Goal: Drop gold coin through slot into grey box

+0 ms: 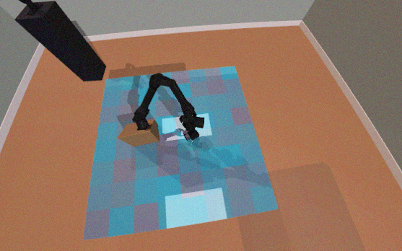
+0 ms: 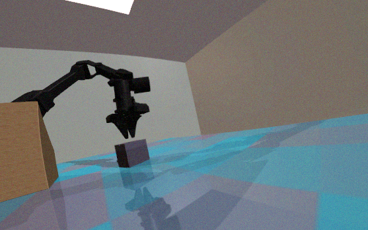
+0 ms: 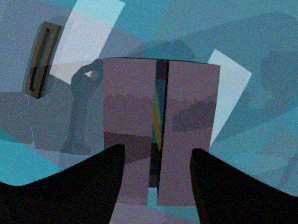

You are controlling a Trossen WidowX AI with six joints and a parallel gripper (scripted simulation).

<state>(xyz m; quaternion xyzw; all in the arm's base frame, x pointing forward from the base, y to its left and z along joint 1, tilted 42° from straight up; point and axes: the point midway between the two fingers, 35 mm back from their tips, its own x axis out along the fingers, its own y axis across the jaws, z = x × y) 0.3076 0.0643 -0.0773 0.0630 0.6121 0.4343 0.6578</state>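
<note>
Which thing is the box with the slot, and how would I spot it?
Start at the blue and purple checkered mat, then find the black arm's tool hanging open above it. Right beneath sits the small grey-purple box; unlike the bigger tan wooden block nearby, its lid has a narrow dark slot.
</note>
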